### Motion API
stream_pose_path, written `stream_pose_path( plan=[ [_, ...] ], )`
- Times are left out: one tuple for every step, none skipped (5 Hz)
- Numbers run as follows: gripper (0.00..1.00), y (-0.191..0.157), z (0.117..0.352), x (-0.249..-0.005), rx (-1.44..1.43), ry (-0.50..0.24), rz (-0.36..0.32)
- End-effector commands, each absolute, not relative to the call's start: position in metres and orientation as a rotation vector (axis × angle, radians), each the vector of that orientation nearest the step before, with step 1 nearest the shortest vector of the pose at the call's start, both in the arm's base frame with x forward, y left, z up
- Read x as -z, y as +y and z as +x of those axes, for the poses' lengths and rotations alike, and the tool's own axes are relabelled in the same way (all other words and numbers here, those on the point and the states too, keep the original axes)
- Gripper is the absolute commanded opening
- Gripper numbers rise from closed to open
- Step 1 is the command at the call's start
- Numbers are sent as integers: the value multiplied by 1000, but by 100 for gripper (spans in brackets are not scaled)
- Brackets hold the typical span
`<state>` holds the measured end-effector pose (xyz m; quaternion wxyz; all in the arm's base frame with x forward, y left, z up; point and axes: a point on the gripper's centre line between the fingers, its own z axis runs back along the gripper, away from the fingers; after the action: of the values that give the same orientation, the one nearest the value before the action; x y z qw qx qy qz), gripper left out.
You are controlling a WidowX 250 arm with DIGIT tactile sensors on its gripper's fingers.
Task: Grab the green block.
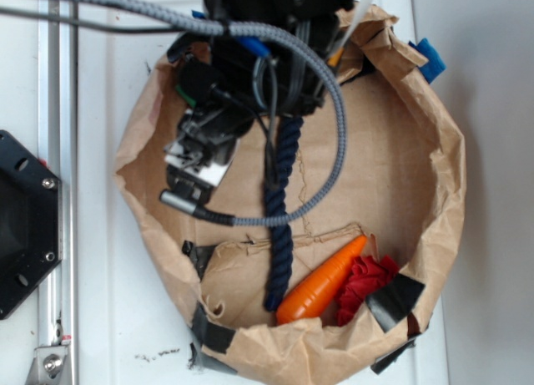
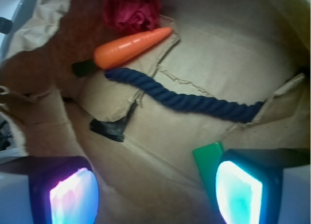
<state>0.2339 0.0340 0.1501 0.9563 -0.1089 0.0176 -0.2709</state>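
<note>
The green block [image 2: 208, 168] lies flat on the brown paper floor, low and to the right in the wrist view. Only its bright green left part shows; the rest is hidden behind the glowing right pad [image 2: 238, 195]. My gripper [image 2: 155, 197] is open, with bare paper between the two pads, and the block sits at the inner edge of the right one. In the exterior view the gripper [image 1: 198, 155] hangs inside the upper left of the paper bag, and the arm hides the block there.
The crumpled paper bag wall [image 1: 434, 151] rings everything. A dark blue rope [image 2: 184, 100] crosses the floor beyond the block. An orange carrot [image 2: 131, 46] and a red cloth [image 2: 131, 10] lie farther off. Black tape [image 2: 109, 129] sticks to the paper.
</note>
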Motion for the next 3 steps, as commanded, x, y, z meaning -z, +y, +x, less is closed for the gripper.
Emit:
stream_pose_path(
  plan=[
    [100, 40, 237, -118, 709, -42, -110],
    [100, 46, 251, -101, 775, -26, -101],
    [100, 57, 261, -94, 823, -24, -100]
  ],
)
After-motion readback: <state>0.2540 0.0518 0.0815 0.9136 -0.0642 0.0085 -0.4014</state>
